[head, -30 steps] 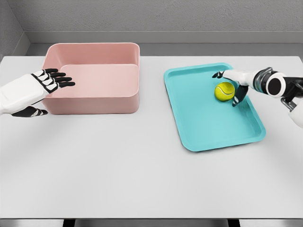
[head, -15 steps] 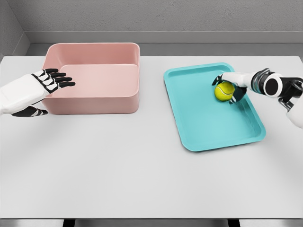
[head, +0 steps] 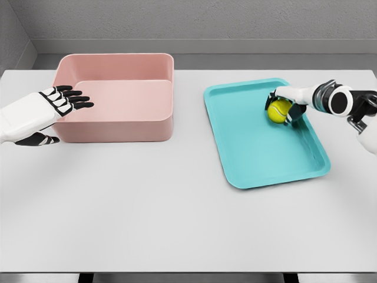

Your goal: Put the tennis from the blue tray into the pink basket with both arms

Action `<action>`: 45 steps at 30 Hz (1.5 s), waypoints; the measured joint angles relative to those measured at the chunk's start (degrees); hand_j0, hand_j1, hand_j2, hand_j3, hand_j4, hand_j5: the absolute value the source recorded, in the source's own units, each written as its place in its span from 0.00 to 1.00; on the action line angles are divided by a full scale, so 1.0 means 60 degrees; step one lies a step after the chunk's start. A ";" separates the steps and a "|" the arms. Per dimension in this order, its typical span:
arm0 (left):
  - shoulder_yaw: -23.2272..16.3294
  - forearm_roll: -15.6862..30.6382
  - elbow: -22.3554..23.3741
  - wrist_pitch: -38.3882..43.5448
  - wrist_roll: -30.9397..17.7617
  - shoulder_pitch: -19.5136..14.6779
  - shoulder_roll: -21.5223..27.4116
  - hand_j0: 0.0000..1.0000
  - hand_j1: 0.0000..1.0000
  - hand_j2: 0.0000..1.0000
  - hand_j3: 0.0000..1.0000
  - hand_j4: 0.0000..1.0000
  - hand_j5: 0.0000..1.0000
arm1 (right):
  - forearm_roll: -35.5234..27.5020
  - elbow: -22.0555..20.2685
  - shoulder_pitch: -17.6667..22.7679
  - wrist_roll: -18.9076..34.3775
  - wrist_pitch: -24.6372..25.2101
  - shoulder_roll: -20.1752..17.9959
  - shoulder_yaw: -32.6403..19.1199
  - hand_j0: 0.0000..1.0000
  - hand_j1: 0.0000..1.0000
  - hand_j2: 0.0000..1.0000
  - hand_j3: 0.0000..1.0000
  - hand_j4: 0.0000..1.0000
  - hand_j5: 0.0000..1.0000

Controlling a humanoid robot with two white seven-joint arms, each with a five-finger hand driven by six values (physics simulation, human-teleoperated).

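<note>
A yellow-green tennis ball (head: pixel 278 111) lies in the far right part of the blue tray (head: pixel 253 153). My right hand (head: pixel 287 104) reaches in from the right and its fingers curl over the ball's top and right side, closing on it. The pink basket (head: pixel 118 97) stands at the far left of the table. At the basket's left front corner my left hand (head: pixel 63 99) hovers with its fingers stretched flat, holding nothing.
The white table (head: pixel 177 218) stretches wide in front of the basket and the tray. A grey wall runs behind the table's far edge.
My right hand has closed its fingers around the tennis ball and shifted slightly up and back with it. The left hand has not moved.
</note>
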 measured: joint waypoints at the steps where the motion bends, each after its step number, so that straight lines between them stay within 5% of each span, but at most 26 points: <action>1: 0.0004 0.0000 -0.0001 0.0000 0.0000 0.0000 0.0001 1.00 1.00 1.00 1.00 1.00 1.00 | 0.0002 -0.0080 0.0000 0.0006 0.0001 -0.0002 -0.0012 0.55 0.55 0.55 0.55 0.55 0.55; 15: 0.0020 0.0011 -0.0006 0.0000 0.0000 -0.0029 0.0021 1.00 1.00 1.00 1.00 1.00 1.00 | -0.0019 -0.2746 0.0088 0.0200 -0.0305 -0.0179 -0.0044 0.53 0.53 0.53 0.53 0.53 0.53; 23: 0.0039 0.0015 -0.0008 0.0000 0.0000 -0.0029 0.0041 1.00 1.00 1.00 1.00 1.00 1.00 | -0.0035 -0.4099 0.0176 0.0347 -0.1519 -0.0452 0.0152 0.53 0.53 0.53 0.53 0.53 0.53; 33: 0.0044 0.0015 -0.0009 0.0000 0.0001 -0.0029 0.0065 1.00 1.00 1.00 1.00 1.00 1.00 | -0.0008 -0.4342 0.0161 0.0355 -0.2702 -0.0309 0.0256 0.53 0.53 0.53 0.53 0.53 0.53; 45: 0.0061 0.0015 -0.0009 0.0000 0.0001 -0.0044 0.0068 1.00 1.00 1.00 1.00 1.00 1.00 | -0.0003 -0.4351 0.0073 0.0355 -0.2873 0.0651 0.0649 0.53 0.53 0.53 0.53 0.53 0.53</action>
